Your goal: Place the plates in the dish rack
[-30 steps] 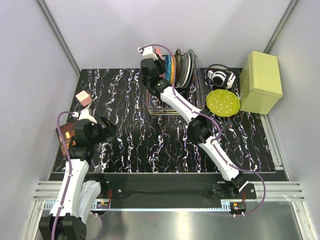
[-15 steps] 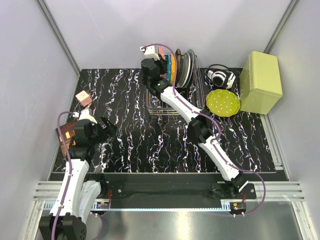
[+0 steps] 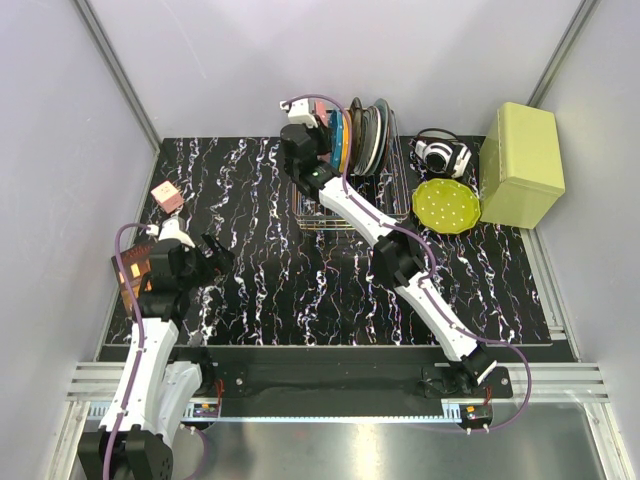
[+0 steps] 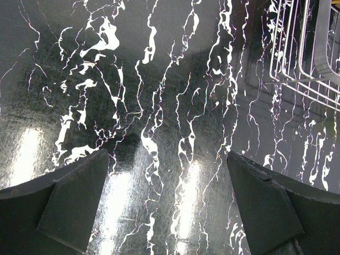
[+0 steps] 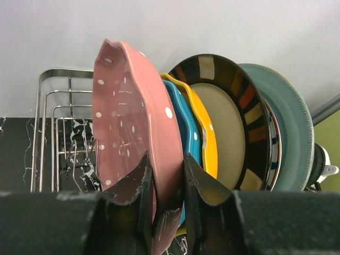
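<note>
My right gripper (image 3: 318,128) (image 5: 166,159) is shut on the lower rim of the pink dotted plate (image 5: 127,117), holding it upright over the left end of the silver wire dish rack (image 3: 325,215) (image 5: 48,106). The blue plate (image 5: 186,127) and the orange plate (image 5: 206,133) stand upright in the rack right beside it. The yellow-green plate (image 3: 446,206) lies flat on the table to the right of the rack. My left gripper (image 3: 213,255) (image 4: 167,154) is open and empty above the black marbled table, far left of the rack, whose corner shows in the left wrist view (image 4: 297,53).
A dark striped plate (image 5: 239,122) and a grey-teal plate (image 5: 292,133) stand in the rack behind the orange one. A black and white headset (image 3: 441,155) and a yellow-green box (image 3: 520,165) are at the back right. A small pink block (image 3: 167,196) lies at the left.
My right gripper has shifted slightly down with the pink plate, beside the blue plate. The left arm has not moved.
</note>
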Robot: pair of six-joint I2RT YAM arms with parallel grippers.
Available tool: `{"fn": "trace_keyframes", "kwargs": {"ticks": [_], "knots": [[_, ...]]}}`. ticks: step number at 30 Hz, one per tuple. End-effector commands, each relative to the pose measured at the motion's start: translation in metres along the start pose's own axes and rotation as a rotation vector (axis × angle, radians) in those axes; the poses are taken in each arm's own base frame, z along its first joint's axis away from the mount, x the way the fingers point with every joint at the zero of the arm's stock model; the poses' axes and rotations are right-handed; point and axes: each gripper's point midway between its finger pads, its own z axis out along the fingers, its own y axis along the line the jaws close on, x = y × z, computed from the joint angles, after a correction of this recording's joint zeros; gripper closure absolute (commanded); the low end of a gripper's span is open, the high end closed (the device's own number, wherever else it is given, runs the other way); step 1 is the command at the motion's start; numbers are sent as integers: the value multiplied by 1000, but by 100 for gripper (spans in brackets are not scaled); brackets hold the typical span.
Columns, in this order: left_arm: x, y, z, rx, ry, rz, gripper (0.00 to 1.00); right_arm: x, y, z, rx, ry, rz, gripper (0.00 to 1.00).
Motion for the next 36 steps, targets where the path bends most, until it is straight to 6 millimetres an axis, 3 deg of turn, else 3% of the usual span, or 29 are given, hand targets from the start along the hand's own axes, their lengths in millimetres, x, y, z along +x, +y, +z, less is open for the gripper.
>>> {"fn": "trace_keyframes", "kwargs": {"ticks": [1,4,12,15,17,18,19,20,21,22,23,24,25,26,27,28,29,30,31,32,33,34,35,36], "knots": [[-8,-7,1,33,-22,3,1,-43,-20,3,34,-84,147,67],[-7,-8,1,39,-17,-2,1,-46,-20,3,31,-90,150,55],[-10,-10,0,46,-24,5,1,-61,-35,-4,51,-92,149,54],[-22,-6,-3,9,-57,59,1,-76,-49,-15,74,-91,131,57],[-30,-8,-5,-2,-80,123,1,-100,-69,-29,75,-95,117,55],[-40,-15,-7,13,-103,147,1,-93,-73,-33,87,-64,80,50],[-43,-22,-7,33,-105,185,1,-107,-94,-45,77,-40,42,45],[-43,-34,-8,67,-102,218,1,-90,-91,-51,46,5,-5,40],[-52,-44,-9,85,-118,243,1,-89,-82,-58,-89,15,-37,23],[-56,-51,-11,98,-124,273,1,-101,-110,-79,-192,55,-80,19],[-57,-61,-13,120,-128,294,1,-71,-104,-89,-298,123,-113,17],[-65,-69,-17,140,-143,302,1,-61,-98,-105,-516,164,-118,13],[-67,-74,-18,153,-149,310,1,-88,-130,-130,-616,127,-62,2],[-69,-79,-21,175,-151,318,1,-59,-133,-142,-709,185,-104,1],[-73,-84,-23,184,-163,324,1,-46,-144,-153,-804,219,-115,2],[-74,-86,-24,190,-166,335,1,-52,-175,-165,-816,192,-145,5],[-75,-88,-24,196,-169,343,1,-17,-179,-175,-878,260,-206,8],[-74,-87,-22,190,-162,352,1,-4,-218,-178,-859,298,-234,12],[-76,-83,-19,162,-170,348,1,11,-234,-179,-873,293,-308,14],[-75,-78,-15,132,-161,348,1,51,-241,-187,-918,353,-351,15],[-78,-70,-11,86,-171,346,1,62,-257,-186,-923,340,-367,15],[-82,-60,-9,28,-182,352,1,64,-289,-185,-902,271,-441,13],[-82,-55,-5,-4,-175,362,1,97,-289,-195,-959,305,-485,13],[-85,-51,-5,-27,-182,387,1,101,-297,-199,-968,265,-521,13]]}}
